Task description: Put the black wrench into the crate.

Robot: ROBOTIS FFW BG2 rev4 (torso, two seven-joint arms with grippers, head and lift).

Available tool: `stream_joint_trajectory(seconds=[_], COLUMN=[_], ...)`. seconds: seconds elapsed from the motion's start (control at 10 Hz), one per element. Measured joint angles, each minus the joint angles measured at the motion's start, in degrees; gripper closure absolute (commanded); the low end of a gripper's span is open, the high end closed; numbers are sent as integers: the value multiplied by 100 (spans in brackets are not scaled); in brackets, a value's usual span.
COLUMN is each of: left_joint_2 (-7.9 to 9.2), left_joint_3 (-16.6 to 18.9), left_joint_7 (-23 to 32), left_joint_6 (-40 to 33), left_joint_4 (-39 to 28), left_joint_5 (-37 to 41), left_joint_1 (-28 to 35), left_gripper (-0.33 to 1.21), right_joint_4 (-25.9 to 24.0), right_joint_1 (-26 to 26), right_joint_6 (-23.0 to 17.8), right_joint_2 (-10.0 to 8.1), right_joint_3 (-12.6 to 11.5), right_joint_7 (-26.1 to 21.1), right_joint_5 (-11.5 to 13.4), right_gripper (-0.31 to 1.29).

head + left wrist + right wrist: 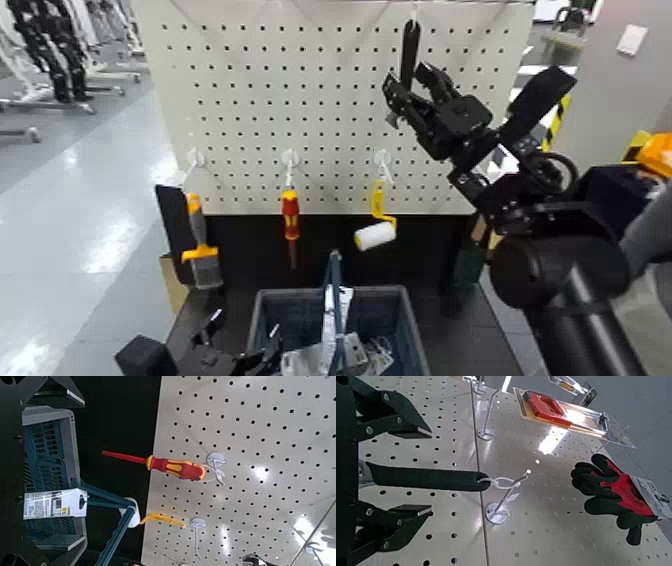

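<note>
Your right gripper (401, 473) is at the wrench, fingers apart either side of its black handle (423, 479) – not gripping. Wrench hangs upright on the pegboard (250, 100); long axis runs out between the fingertips – right arm is nearer.

Bright, even room light; glare spots on floor & pegboard (238, 463); bg slightly soft.

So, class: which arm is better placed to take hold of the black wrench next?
The right, I'd judge: its gripper stands open around the hanging wrench's handle, while the left gripper is low beside the crate.
</note>
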Motion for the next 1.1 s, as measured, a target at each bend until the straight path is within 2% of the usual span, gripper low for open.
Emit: stream_joint_trajectory(seconds=[0.9,1.1], left_joint_2=[0,0], left_joint_3=[-7,-7], left_joint_7=[1,1], left_joint_6=[1,2], left_joint_4=[0,0], left_joint_5=[-17,-17], left_joint_1=[-25,-26], left_gripper=[11,11], right_joint_4=[-31,-193], right_joint_1=[2,4], right_joint_6=[-79,-106], right_joint_2=[13,-7], right_joint_3=[-1,-27], right_joint_7=[-30,-30], right_joint_5=[83,83], right_gripper=[112,112])
